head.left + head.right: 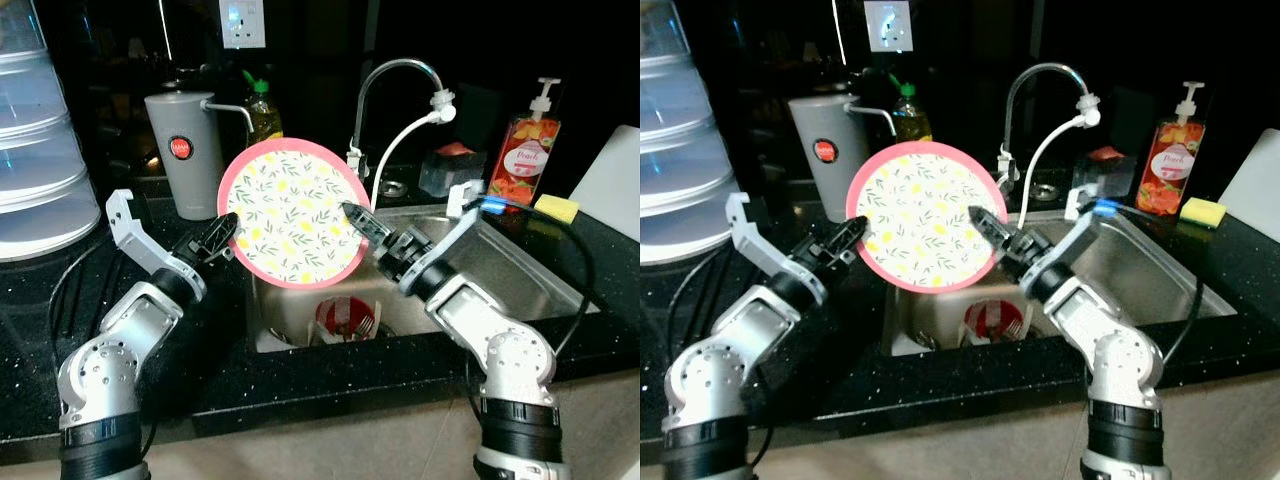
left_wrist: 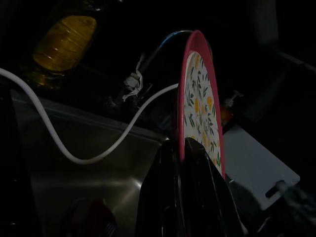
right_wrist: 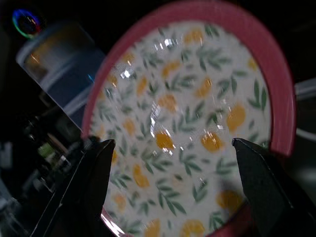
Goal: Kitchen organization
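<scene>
1. One round pink-rimmed plate with a lemon-and-leaf print (image 1: 295, 212) stands upright over the steel sink (image 1: 520, 270) in my head views, between my left gripper (image 1: 222, 235) and right gripper (image 1: 358, 220).
2. Left wrist view: my two fingers (image 2: 197, 197) are clenched on its rim.
3. Right wrist view: my two fingers (image 3: 89, 182) are spread wide, facing the plate. I judge this a handover; next, the right must close.
</scene>
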Available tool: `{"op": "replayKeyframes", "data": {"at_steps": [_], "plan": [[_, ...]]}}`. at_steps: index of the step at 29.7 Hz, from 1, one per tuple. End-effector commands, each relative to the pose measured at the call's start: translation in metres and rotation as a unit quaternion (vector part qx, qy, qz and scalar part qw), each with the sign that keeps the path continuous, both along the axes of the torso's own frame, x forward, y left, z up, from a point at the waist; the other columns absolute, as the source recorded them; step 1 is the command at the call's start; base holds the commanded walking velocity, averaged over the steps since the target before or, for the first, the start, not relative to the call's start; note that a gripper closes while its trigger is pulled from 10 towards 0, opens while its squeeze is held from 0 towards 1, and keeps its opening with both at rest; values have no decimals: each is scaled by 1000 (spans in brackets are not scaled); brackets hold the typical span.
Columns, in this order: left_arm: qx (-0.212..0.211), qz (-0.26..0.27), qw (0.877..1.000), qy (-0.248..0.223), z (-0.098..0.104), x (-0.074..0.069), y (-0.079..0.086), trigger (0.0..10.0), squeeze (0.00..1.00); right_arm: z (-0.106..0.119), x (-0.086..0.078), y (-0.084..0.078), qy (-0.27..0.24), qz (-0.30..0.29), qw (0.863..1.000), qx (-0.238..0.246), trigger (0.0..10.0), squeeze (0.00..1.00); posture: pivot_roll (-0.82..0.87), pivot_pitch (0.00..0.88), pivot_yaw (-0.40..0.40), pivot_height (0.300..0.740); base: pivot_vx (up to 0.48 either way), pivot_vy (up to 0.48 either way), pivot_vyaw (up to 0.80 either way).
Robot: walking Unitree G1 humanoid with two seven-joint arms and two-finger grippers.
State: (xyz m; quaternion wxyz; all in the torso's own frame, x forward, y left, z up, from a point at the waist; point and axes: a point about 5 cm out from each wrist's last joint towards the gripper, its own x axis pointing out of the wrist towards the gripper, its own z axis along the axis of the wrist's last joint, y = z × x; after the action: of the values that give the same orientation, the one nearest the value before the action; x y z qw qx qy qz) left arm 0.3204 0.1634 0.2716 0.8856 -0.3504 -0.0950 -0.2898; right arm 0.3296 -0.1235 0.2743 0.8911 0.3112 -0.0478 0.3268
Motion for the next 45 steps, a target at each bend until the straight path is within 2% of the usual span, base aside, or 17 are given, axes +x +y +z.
{"op": "replayKeyframes", "data": {"at_steps": [1, 9, 13, 20, 32, 36, 37, 39, 40, 42, 43, 45], "plan": [[-5, -17, 999, -31, 12, -6, -4, 10000, 0, -2, -2, 3, -1, 4, 1000, -23, 10000, 0, -30, 18, -3, 740, 0, 0, 0], [11, -34, 998, -44, 13, -11, -9, 10000, 0, -5, 4, -1, 5, -33, 998, -44, 10000, 0, -28, 18, -3, 740, 0, 0, 0], [42, -30, 997, -49, 11, -12, -9, 10000, 0, -5, 9, -10, 7, -67, 996, -61, 10000, 0, -32, 20, -5, 740, 0, 0, 0], [56, -28, 996, -57, 12, -14, -10, 10000, 0, -10, 11, -12, 17, -79, 994, -74, 10000, 0, -32, 21, -6, 740, 0, 0, 0], [61, -44, 994, -74, 16, -17, -14, 10000, 0, -14, 11, -8, 27, -60, 995, -71, 10000, 0, -31, 20, -8, 740, 0, 0, 0], [61, -46, 994, -74, 16, -18, -14, 10000, 0, -12, 6, -2, 22, -14, 999, -45, 10000, 0, -31, 19, -8, 740, 0, 0, 0], [60, -45, 995, -71, 15, -17, -14, 10000, 0, -10, 2, 1, 20, 19, 999, -17, 8392, 0, -32, 19, -9, 740, 0, 0, 0], [60, -45, 995, -70, 15, -17, -14, 10000, 0, -9, 1, 1, 20, 27, 999, -9, 8392, 0, -32, 19, -9, 740, 0, 0, 0], [59, -44, 995, -68, 14, -17, -14, 10000, 0, -9, 0, 1, 24, 35, 999, 6, 4941, 0, -32, 19, -9, 740, 0, 0, 0], [59, -43, 995, -67, 14, -16, -13, 10000, 0, -10, 0, 1, 27, 39, 999, 15, 4941, 0, -31, 20, -8, 740, 0, 0, 0], [54, -42, 996, -64, 13, -16, -13, 10000, 0, -11, 0, 1, 32, 44, 998, 28, 0, 0, -32, 19, -9, 740, 0, 0, 0], [49, -41, 996, -61, 12, -15, -13, 10000, 0, -12, 0, 0, 38, 50, 997, 42, 0, 0, -31, 22, -9, 740, 0, 0, 0]]}}
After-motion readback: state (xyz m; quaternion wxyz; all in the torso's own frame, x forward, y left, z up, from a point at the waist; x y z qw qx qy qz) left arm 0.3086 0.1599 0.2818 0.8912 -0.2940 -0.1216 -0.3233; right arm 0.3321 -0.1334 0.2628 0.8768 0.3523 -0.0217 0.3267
